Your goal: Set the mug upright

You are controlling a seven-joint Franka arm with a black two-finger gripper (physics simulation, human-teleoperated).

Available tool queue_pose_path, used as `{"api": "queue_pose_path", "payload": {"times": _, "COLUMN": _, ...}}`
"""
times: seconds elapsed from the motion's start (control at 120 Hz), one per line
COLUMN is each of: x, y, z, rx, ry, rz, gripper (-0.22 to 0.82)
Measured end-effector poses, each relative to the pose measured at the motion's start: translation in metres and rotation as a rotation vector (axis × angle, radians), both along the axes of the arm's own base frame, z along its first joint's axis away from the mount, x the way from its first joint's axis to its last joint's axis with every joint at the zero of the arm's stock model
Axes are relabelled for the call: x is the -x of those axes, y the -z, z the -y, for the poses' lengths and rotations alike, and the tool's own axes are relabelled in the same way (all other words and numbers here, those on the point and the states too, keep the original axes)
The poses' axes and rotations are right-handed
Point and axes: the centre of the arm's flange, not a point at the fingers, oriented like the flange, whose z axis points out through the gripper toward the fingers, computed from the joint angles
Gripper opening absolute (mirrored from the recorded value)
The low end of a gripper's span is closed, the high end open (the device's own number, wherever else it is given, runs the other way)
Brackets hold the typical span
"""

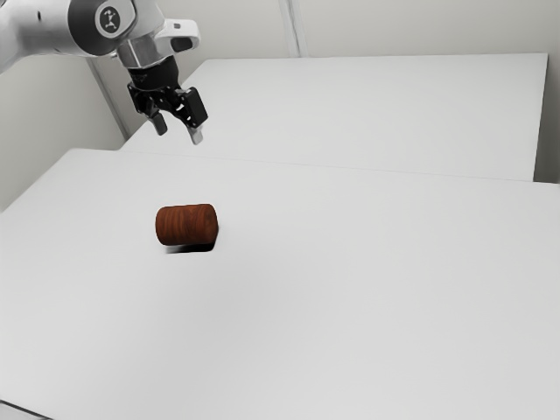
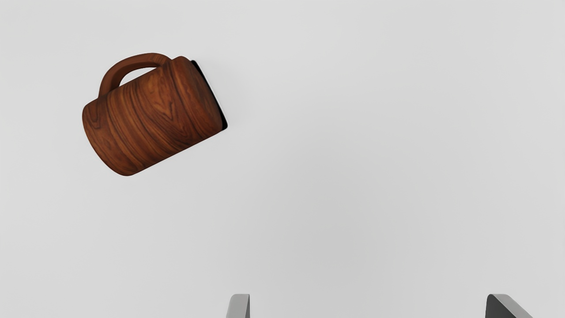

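My gripper [image 1: 178, 132] hangs high above the white table in the exterior view, with its fingers spread and nothing between them. Below it, a brown wood-grain mug [image 1: 186, 225] lies on its side, well apart from the fingers. From the wrist view, the mug [image 2: 154, 117] shows its rounded side and a curved handle, with a dark edge at one end; its inside is hidden. The open gripper [image 2: 367, 304] has its two fingertips wide apart there, over bare table and off to one side of the mug.
The white tabletop [image 1: 350, 297] stretches around the mug on all sides. A second white surface [image 1: 367, 114] lies beyond it, in front of pale walls. A thin dark line [image 1: 26, 409] crosses the near corner at the exterior view's left.
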Motion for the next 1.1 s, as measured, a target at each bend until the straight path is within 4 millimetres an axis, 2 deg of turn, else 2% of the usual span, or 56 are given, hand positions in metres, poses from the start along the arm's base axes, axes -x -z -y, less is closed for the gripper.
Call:
{"api": "queue_pose_path", "payload": {"times": 0.258, "x": -0.002, "y": 0.001, "z": 0.002, "rx": 0.003, "ry": 0.004, "rz": -0.001, "gripper": 0.58}}
{"api": "queue_pose_path", "payload": {"times": 0.392, "x": -0.012, "y": 0.004, "z": 0.002, "rx": 0.005, "ry": 0.007, "rz": -0.003, "gripper": 0.58}}
{"api": "queue_pose_path", "payload": {"times": 0.467, "x": -0.018, "y": 0.006, "z": -0.005, "rx": 0.006, "ry": -0.002, "rz": -0.005, "gripper": 0.58}}
{"api": "queue_pose_path", "payload": {"times": 0.525, "x": -0.022, "y": 0.007, "z": -0.020, "rx": 0.009, "ry": -0.025, "rz": -0.007, "gripper": 0.58}}
{"api": "queue_pose_path", "payload": {"times": 0.667, "x": -0.029, "y": 0.013, "z": -0.073, "rx": 0.022, "ry": -0.107, "rz": -0.014, "gripper": 0.58}}
{"api": "queue_pose_path", "payload": {"times": 0.808, "x": -0.032, "y": 0.024, "z": -0.106, "rx": 0.061, "ry": -0.149, "rz": -0.031, "gripper": 0.58}}
{"api": "queue_pose_path", "payload": {"times": 1.008, "x": -0.034, "y": 0.044, "z": -0.167, "rx": 0.141, "ry": -0.217, "rz": -0.048, "gripper": 0.58}}
{"api": "queue_pose_path", "payload": {"times": 1.1, "x": -0.034, "y": 0.054, "z": -0.187, "rx": 0.181, "ry": -0.225, "rz": -0.053, "gripper": 0.58}}
